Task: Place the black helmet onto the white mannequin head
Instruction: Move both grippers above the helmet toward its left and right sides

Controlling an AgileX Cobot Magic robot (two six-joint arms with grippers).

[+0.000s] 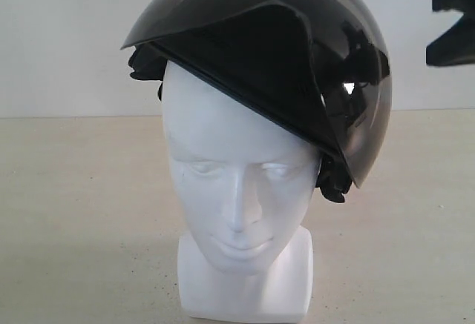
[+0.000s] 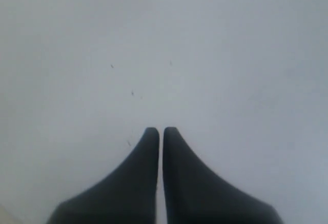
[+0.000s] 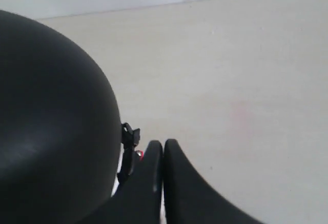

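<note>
Helmet (image 1: 297, 57) sat on the head (image 1: 237, 183), tilted, its rim dipping toward 4 o'clock, dark padding showing at 10 and 4 o'clock of the face. The head stood on the table (image 1: 74, 227). The right gripper (image 3: 163, 144) hung at 2 o'clock of the helmet, apart from it, jaws closed on nothing. The left gripper (image 2: 161, 130) pointed at a blank pale surface, jaws closed and empty

On beige table (image 1: 82, 227), white mannequin head (image 1: 239, 190)
</note>
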